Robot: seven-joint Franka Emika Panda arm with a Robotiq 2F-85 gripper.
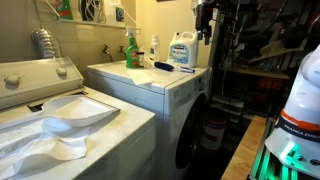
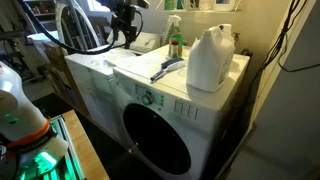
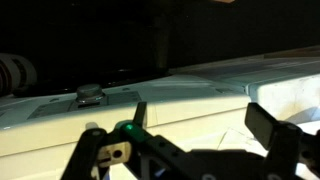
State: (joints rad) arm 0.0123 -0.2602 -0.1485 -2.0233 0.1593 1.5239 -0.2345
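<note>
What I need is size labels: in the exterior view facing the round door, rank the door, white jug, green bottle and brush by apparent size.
1. round door, though it is nearest the camera
2. white jug
3. green bottle and brush look alike; unranked
</note>
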